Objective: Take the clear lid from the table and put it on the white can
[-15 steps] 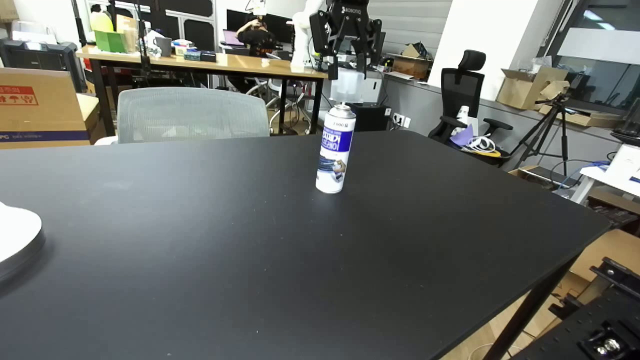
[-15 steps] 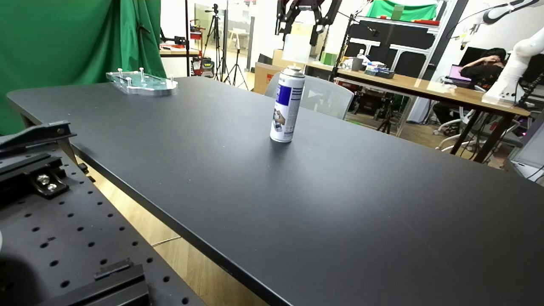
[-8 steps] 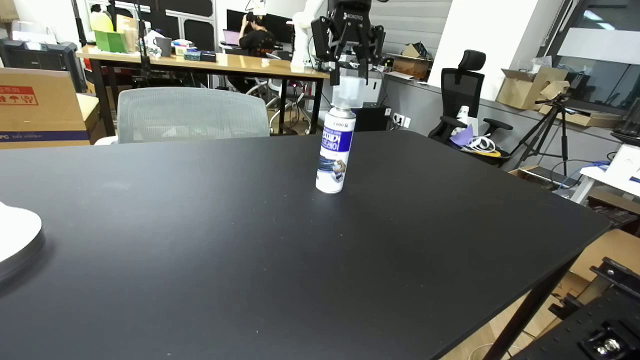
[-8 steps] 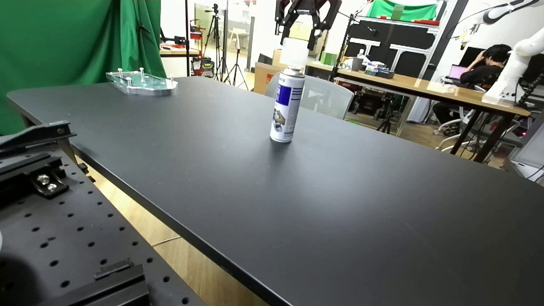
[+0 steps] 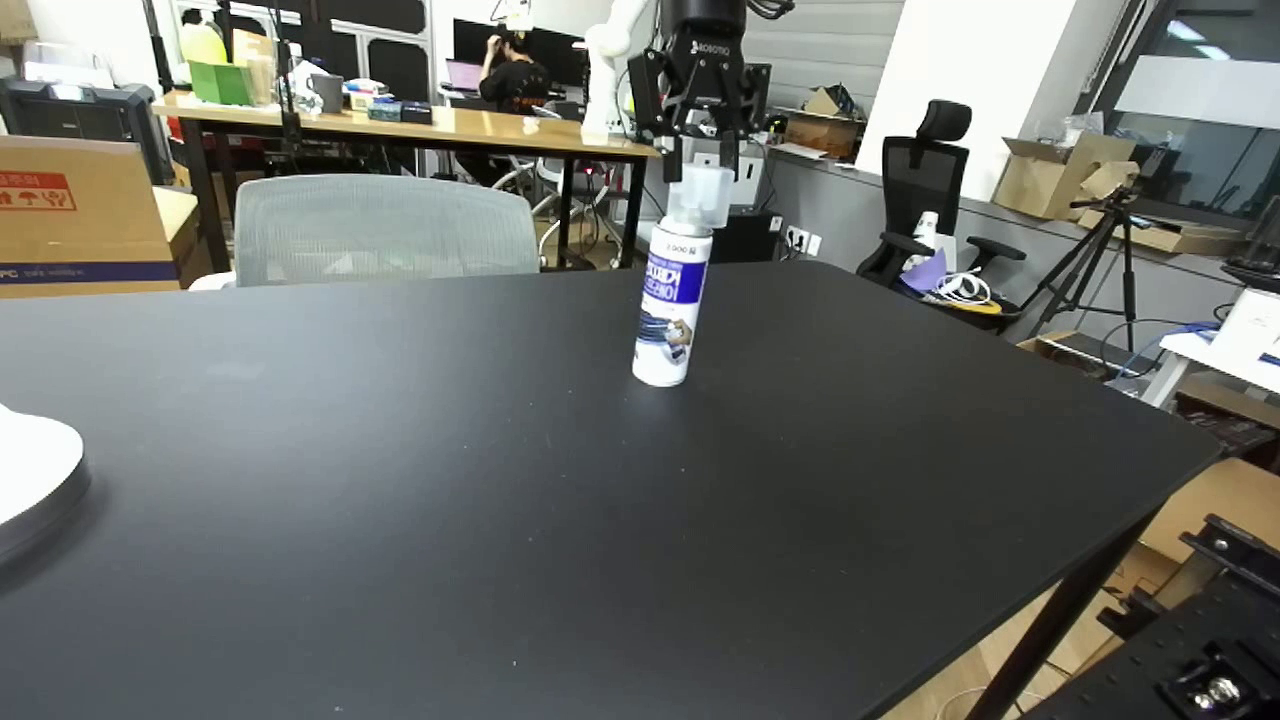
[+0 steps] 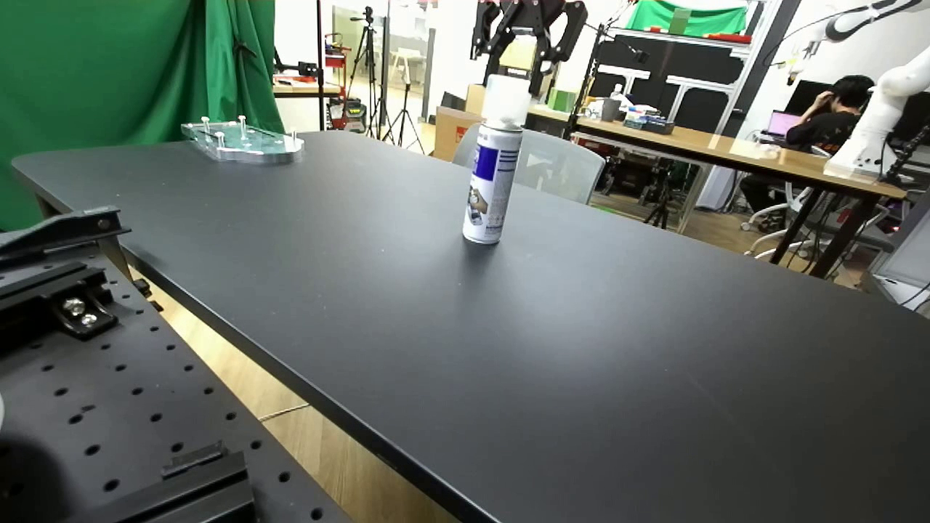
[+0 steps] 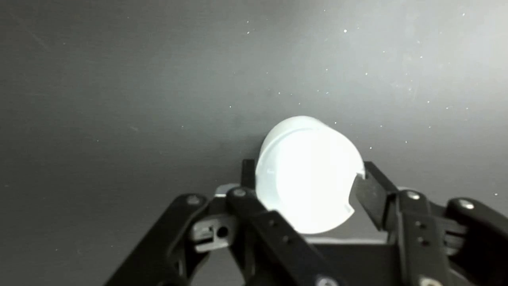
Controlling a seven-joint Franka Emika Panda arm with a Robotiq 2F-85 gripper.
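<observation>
Overhead, black Robotiq gripper (image 5: 702, 170): it points down, its two fingers (image 7: 375, 194) clamped on opposite sides of the clear lid (image 5: 703, 198).
Clear lid: a short translucent cap between the fingertips, over the top of the white spray can (image 5: 670, 305) in both exterior views; its lower edge is at the can's shoulder. Whether it is pressed fully home cannot be told.
Spray can: directly below the gripper, standing on its base on the black table (image 5: 450, 480), with a blue band across its label and a picture of a hand lower down.
Wrist view: the lid shows as a bright white disc with a paler rim, a notch in its outline beside one finger; the tabletop around it is dark and speckled.
Behind the gripper, to its left: in an exterior view, a grey mesh chair (image 5: 385, 230), a wood-topped desk (image 5: 490, 122) and a cardboard box (image 5: 80, 225) printed in red.
Far left of the gripper: in an exterior view, a clear plate (image 6: 251, 145) with short upright posts lies on the table, before a green curtain (image 6: 109, 80).
Far right of the gripper: in an exterior view, a person (image 6: 832, 131) in black, arm raised to the head, near a white robot arm (image 6: 864, 145).
</observation>
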